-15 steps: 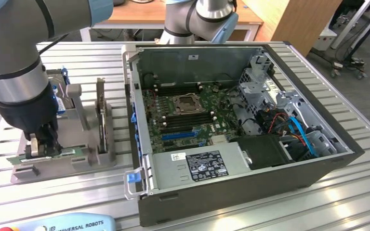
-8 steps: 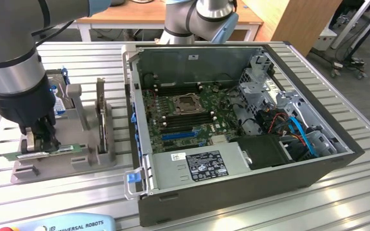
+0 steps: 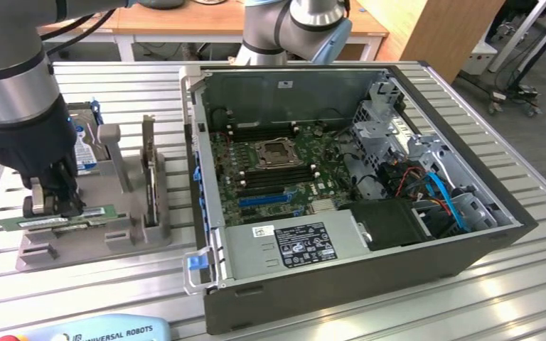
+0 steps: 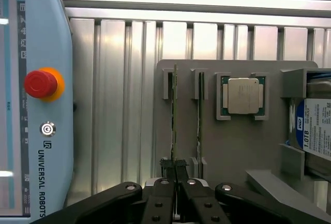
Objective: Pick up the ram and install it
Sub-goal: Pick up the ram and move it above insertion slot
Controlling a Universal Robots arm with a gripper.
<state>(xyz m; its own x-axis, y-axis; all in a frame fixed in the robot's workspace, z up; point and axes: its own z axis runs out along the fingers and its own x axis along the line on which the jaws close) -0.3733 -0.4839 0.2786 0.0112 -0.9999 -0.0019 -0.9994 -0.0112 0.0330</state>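
Pinches the ram (image 3: 97, 213), on edge just above the grey holder (image 3: 131, 234) on the table (image 3: 83, 284), with gripper (image 3: 53, 209) shut narrow; likely light, stiff, fragile, best squeezed gently across its flat faces.

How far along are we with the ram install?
Done: the gripper is at the grey holder and shut on the ram. In hand: the ram, gripped and lifted from its slot. Left: nothing is fitted yet on the motherboard in the open case.
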